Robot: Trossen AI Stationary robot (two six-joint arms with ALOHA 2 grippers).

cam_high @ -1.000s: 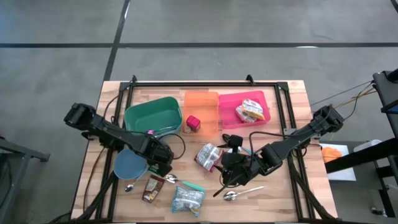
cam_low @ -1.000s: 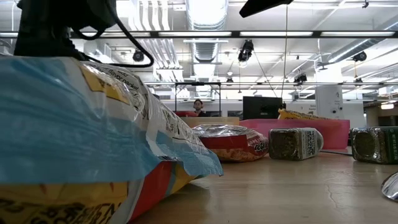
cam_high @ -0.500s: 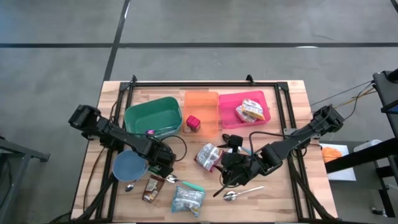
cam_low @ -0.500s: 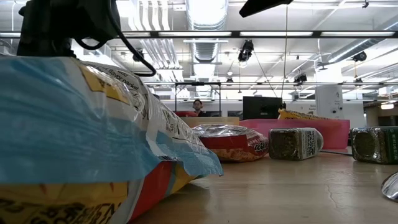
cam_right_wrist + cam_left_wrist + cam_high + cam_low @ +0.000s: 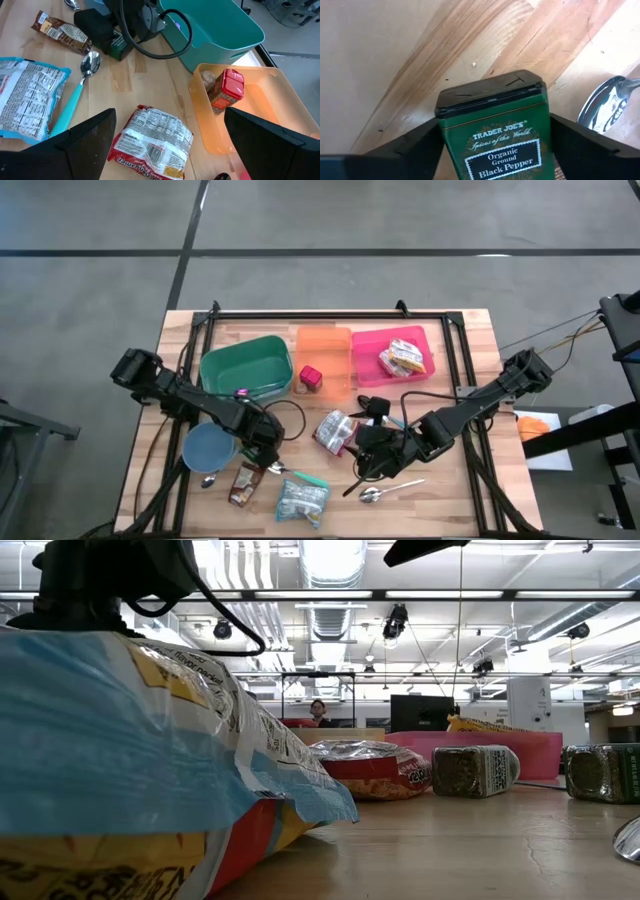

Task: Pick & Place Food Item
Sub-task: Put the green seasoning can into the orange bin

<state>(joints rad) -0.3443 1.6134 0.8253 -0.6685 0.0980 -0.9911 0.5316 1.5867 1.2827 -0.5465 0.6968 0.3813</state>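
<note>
A green tin of black pepper (image 5: 500, 150) lies flat on the wooden table, its black lid end (image 5: 490, 92) toward the far side of the wrist view. My left gripper (image 5: 263, 454) points down over it, open, one finger on each long side. The right wrist view shows the tin (image 5: 118, 46) beside that gripper. My right gripper (image 5: 362, 465) hangs open above a red-and-white snack bag (image 5: 152, 140), with nothing between its fingers. My left gripper comes at the tin from above, its fingers (image 5: 405, 150) lying close along the two long sides. Whether they touch the tin I cannot tell. The tin lies flat on the table.
At the back stand a green bin (image 5: 245, 367), an orange bin (image 5: 340, 340) holding a red-capped jar (image 5: 225, 90), and a pink bin (image 5: 420, 370) holding a snack bag. A blue bowl (image 5: 208, 447), a brown wrapper (image 5: 243, 483), a blue-white bag (image 5: 302, 500) and spoons (image 5: 382, 493) lie nearby.
My left gripper has sunk a little toward the pepper tin and rolled slightly about its own pointing line.
</note>
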